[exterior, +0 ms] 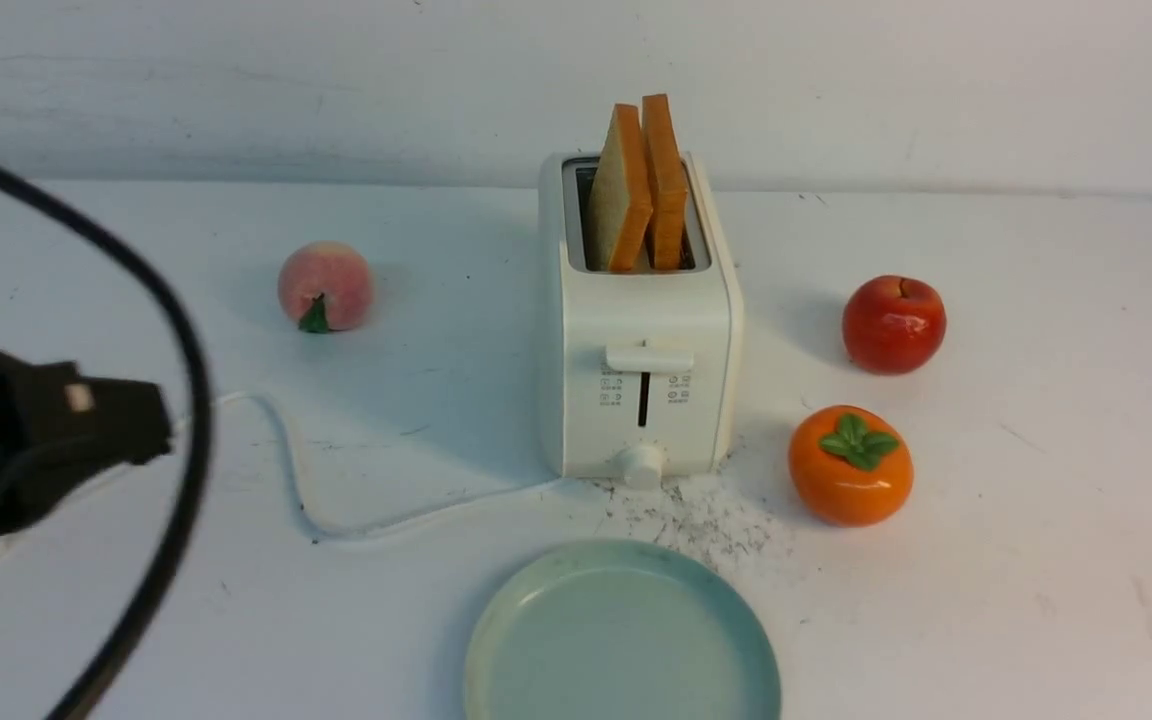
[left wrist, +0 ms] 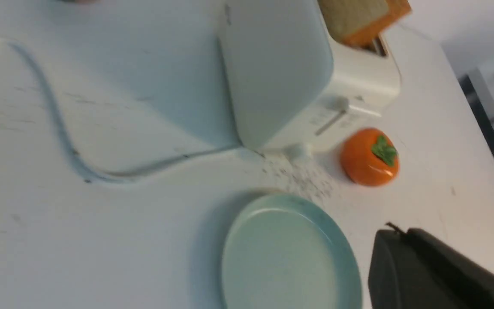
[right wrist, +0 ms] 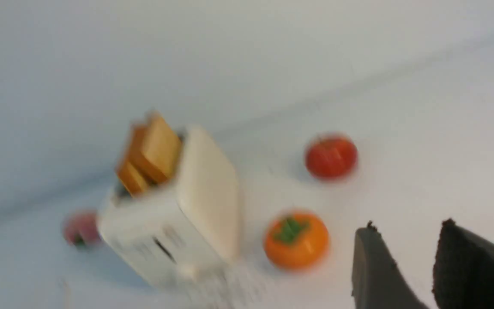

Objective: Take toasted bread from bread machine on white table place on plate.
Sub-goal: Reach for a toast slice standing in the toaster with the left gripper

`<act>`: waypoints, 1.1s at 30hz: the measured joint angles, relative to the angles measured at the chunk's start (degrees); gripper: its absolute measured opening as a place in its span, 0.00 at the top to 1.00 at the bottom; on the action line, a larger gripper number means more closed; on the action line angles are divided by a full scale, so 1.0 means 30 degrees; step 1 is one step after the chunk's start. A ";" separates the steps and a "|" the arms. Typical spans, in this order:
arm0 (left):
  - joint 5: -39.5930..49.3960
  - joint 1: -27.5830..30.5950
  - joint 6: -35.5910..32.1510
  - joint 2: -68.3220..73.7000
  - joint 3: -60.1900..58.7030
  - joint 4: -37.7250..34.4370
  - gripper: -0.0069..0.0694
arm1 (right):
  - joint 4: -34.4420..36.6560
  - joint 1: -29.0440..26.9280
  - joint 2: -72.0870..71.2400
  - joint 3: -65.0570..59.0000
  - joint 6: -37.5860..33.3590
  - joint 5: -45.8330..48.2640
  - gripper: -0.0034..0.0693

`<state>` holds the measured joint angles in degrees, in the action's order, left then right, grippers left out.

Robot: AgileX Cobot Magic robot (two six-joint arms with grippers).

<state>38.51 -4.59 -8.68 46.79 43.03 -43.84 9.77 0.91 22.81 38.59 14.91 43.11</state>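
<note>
Two slices of toasted bread (exterior: pixel 621 195) (exterior: pixel 665 180) stand upright in the slots of the cream-white bread machine (exterior: pixel 636 370) in the middle of the white table (exterior: pixel 1036 520). The empty pale blue-green plate (exterior: pixel 621 640) lies in front of it, near the table's front edge. My left gripper (exterior: pixel 151 430) is at the far left, well away from the bread machine. In the left wrist view the left gripper (left wrist: pixel 397 231) is shut and empty beside the plate (left wrist: pixel 285 257). My right gripper (right wrist: pixel 408 229) is open and empty, apart from the bread machine (right wrist: pixel 204 197) and toast (right wrist: pixel 152 150). It is out of the front view.
A peach (exterior: pixel 325 286) lies left of the bread machine. A red apple (exterior: pixel 893 324) and an orange persimmon (exterior: pixel 850 465) lie to its right. The white cord (exterior: pixel 286 470) loops to the front left. Crumbs (exterior: pixel 706 515) lie between plate and machine. A black cable (exterior: pixel 181 400) hangs at the left.
</note>
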 joint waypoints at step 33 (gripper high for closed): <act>-0.3225 -0.8649 0.0421 1.6898 1.4173 0.8937 0.74 | 0.2854 0.0000 0.4990 -0.1335 -0.5589 0.2759 0.97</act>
<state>28.84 -30.54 -7.42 97.49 85.55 -17.03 18.33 0.91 37.78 34.59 -1.85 51.39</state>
